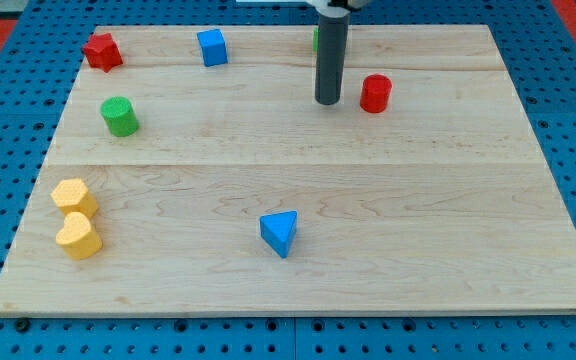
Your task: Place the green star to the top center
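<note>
The wooden board (298, 170) carries 8 blocks in all.

Red: 2 blocks, 1 star-like red block (101, 51) at the view's top left and 1 red cylinder (375, 93).

Blue: 2 blocks, 1 blue cube (212, 47) and 1 blue triangle (280, 232).

Yellow: 2 blocks, 1 yellow hexagon (73, 196) and 1 yellow heart-like block (78, 237).

Green: 2 blocks, 1 green cylinder (120, 116) and 1 green block (316, 40), mostly hidden behind the rod, its shape unclear.

There is 1 dark rod with 1 tip, my tip (328, 102).
</note>
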Available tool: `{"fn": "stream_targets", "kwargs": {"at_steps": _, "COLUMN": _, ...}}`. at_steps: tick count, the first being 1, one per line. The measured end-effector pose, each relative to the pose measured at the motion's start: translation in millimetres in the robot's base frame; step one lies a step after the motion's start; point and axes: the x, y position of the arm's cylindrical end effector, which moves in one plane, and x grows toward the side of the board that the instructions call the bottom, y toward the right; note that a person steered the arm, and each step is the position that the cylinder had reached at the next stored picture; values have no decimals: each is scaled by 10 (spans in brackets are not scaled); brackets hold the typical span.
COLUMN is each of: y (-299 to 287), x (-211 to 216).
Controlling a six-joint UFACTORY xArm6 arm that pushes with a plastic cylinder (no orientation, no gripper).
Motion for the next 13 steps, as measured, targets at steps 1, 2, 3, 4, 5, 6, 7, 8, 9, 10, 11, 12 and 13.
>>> {"fn": "stream_targets", "kwargs": {"at_steps": 1, "y": 389, "x": -93}}
{"fn": "stream_targets", "kwargs": {"at_steps": 2, "y": 500, "x": -107}}
{"fn": "stream_targets", "kwargs": {"at_steps": 3, "y": 474, "x": -229}}
{"fn": "stream_targets", "kwargs": {"at_steps": 4, "y": 423, "x": -331}}
{"fn": "stream_targets", "kwargs": {"at_steps": 5, "y": 391, "x": -392}}
{"fn": "stream_targets", "kwargs": {"at_steps": 6, "y": 372, "x": -407}}
{"fn": "stream_targets", "kwargs": {"at_steps": 7, "y": 372, "x": -409}}
{"fn": "stream_targets", "kwargs": {"at_steps": 8, "y": 372, "x": -414}}
{"fn": "stream_targets", "kwargs": {"at_steps": 9, "y": 403, "x": -468}}
{"fn": "stream_targets", "kwargs": {"at_steps": 10, "y": 696, "x": -533}}
{"fn": "stream_targets", "kwargs": {"at_steps": 11, "y": 1094, "x": -536}}
{"fn": "stream_targets", "kwargs": {"at_steps": 12, "y": 1139, "x": -532}}
{"fn": "stream_targets", "kwargs": {"at_steps": 13, "y": 1099, "x": -318}}
